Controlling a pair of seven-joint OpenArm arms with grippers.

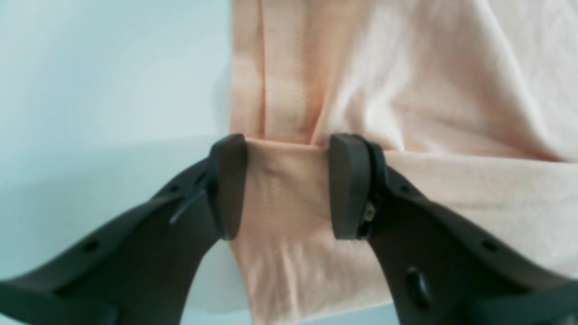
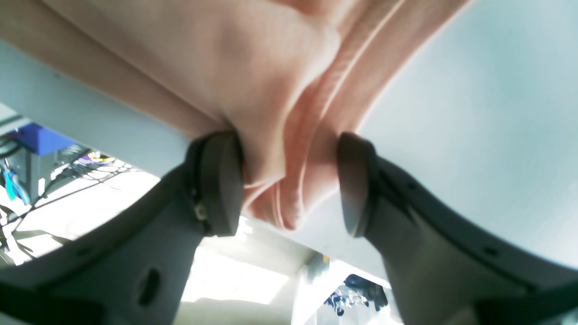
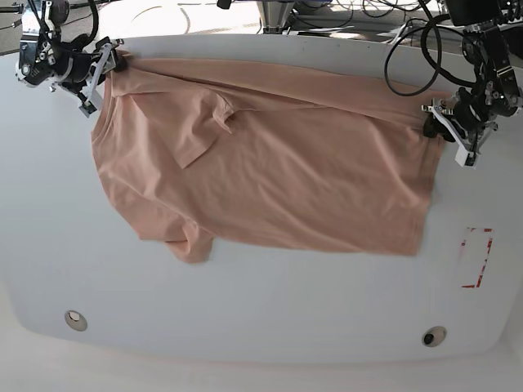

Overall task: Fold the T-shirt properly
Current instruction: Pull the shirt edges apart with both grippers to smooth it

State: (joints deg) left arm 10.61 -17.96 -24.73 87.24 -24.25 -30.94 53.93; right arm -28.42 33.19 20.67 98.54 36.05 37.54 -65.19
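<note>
The shirt (image 3: 278,171) is spread on the tabletop (image 3: 245,302), pinched at opposite corners by the left end effector (image 1: 286,185) and right end effector (image 2: 289,183)

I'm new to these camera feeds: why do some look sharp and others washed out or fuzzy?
Base view: even light, sharp T-shirt. Left wrist view: soft focus on the cloth between the left gripper pads. Right wrist view: right gripper dim, the background below the table edge blown out white.

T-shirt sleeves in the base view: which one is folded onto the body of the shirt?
The sleeve nearer the right gripper, at the far edge. It lies folded over the T-shirt chest; the other sleeve sticks out toward the near table edge.
</note>
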